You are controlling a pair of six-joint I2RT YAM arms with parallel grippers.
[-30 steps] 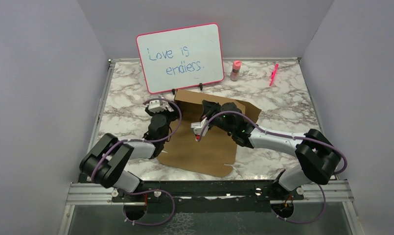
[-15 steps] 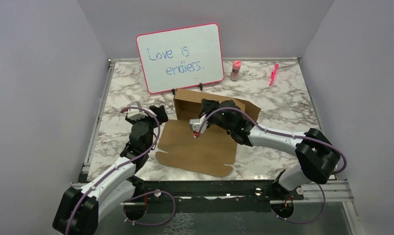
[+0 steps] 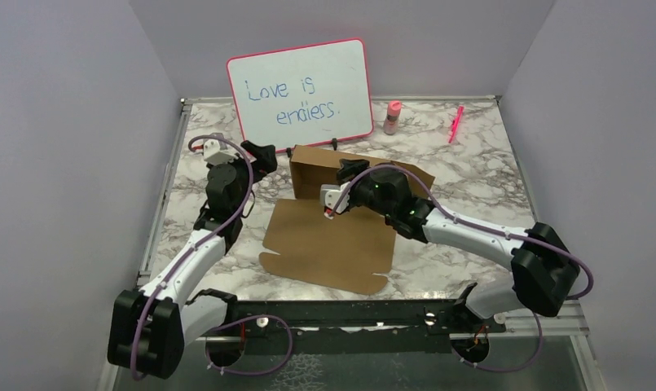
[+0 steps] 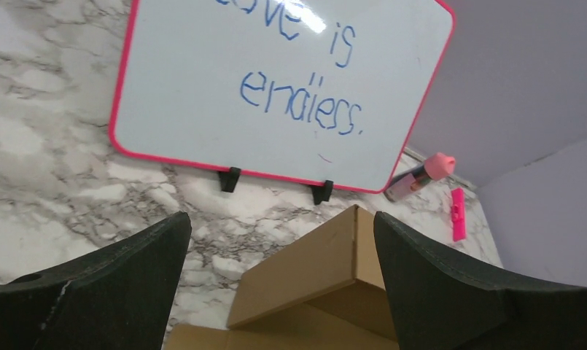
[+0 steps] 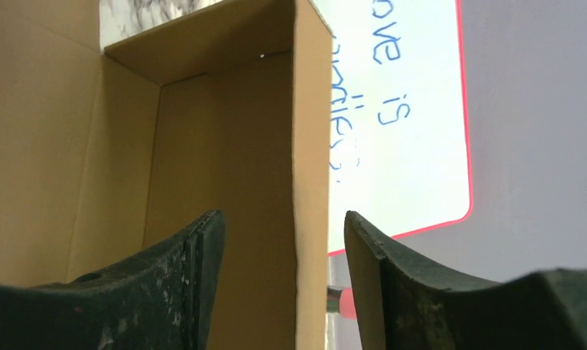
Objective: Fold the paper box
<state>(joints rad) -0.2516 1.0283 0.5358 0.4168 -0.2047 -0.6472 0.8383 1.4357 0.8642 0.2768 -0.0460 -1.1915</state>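
Note:
The paper box [image 3: 328, 240] is brown cardboard, half folded: its walls [image 3: 308, 173] stand upright in front of the whiteboard and a wide flap lies flat toward me. My right gripper [image 3: 334, 195] is over the box's middle. In the right wrist view it [image 5: 281, 219] is open, and the top edge of an upright wall [image 5: 311, 146] stands between the fingers with a gap on each side. My left gripper [image 3: 257, 161] hovers left of the box, apart from it. In its own view it [image 4: 281, 219] is wide open and empty, and the box corner [image 4: 305, 273] lies beyond.
A pink-framed whiteboard [image 3: 300, 96] stands on small feet right behind the box. A pink-capped bottle [image 3: 392, 117] and a pink marker [image 3: 455, 124] lie at the back right. Marble tabletop [image 3: 471, 179] shows on both sides of the box.
My right gripper has gone from shut to open, letting go of the box wall. The left arm has swung back and left, away from the box's left wall.

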